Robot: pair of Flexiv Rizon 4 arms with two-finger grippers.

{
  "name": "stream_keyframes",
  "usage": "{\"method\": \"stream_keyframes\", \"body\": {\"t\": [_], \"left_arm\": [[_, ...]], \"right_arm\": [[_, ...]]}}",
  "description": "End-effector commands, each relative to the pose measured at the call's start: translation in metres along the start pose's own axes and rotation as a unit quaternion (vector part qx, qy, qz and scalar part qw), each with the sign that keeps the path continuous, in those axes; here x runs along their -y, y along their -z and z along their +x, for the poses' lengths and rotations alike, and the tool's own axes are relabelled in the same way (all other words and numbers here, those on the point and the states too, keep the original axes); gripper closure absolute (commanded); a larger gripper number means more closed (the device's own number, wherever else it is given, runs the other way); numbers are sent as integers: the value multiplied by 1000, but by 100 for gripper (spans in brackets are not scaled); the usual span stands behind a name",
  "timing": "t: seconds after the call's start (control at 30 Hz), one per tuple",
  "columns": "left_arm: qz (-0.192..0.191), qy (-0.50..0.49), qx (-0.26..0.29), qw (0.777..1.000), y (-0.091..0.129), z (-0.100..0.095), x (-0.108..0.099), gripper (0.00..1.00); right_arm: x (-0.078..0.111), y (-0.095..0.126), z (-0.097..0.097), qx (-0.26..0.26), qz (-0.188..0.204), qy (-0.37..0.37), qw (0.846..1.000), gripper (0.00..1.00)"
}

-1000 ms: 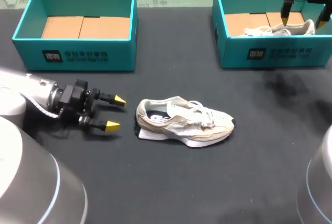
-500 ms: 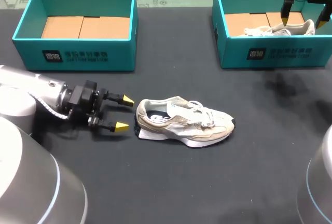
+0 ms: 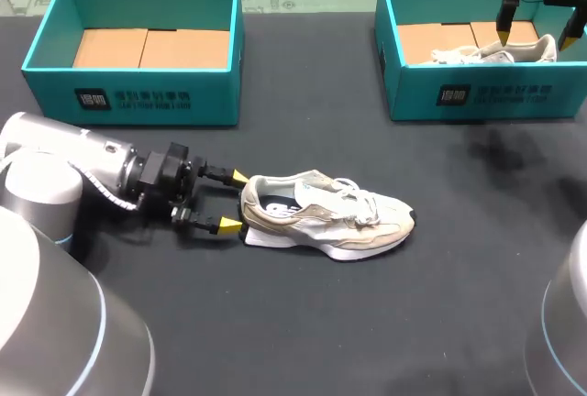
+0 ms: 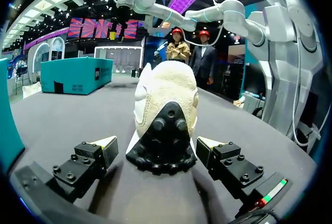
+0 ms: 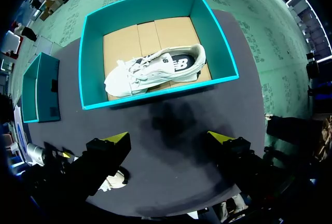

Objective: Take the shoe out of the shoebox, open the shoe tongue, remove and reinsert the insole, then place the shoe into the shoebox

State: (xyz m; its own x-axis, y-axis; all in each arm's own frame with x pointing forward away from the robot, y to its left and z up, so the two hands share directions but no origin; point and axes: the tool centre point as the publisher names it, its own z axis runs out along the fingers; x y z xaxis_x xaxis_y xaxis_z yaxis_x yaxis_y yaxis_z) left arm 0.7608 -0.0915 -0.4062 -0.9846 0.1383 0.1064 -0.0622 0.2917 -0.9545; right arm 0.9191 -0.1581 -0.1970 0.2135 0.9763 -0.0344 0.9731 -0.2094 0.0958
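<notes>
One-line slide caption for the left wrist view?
Open left gripper flanks the heel of the beige shoe on the dark table.

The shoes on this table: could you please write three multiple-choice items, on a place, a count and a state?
1. Where is the left gripper? A at the heel of the shoe on the table; B inside a shoebox; C at its toe.
2. How many shoes show? A one; B two; C three.
3. The left gripper is? A open; B shut on the heel; C shut on a lace.
1 A: its tips flank the heel. 2 B: a second shoe lies in the right shoebox. 3 A: gaps beside both fingers.
</notes>
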Motion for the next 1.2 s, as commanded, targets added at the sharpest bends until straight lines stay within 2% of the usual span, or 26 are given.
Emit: {"method": "stream_keyframes", "body": {"t": [0.03, 0.43, 1.2], "left_arm": [[-2, 2, 1, 1000, -3, 1, -1, 0], [-9, 6, 9, 1000, -13, 9, -1, 0], [-7, 6, 29, 1000, -32, 10, 1, 0]], "right_arm": [[0, 0, 0, 0, 0, 0, 1000, 0], [0, 0, 0, 0, 0, 0, 1000, 0], [0, 0, 0, 0, 0, 0, 1000, 0]]}}
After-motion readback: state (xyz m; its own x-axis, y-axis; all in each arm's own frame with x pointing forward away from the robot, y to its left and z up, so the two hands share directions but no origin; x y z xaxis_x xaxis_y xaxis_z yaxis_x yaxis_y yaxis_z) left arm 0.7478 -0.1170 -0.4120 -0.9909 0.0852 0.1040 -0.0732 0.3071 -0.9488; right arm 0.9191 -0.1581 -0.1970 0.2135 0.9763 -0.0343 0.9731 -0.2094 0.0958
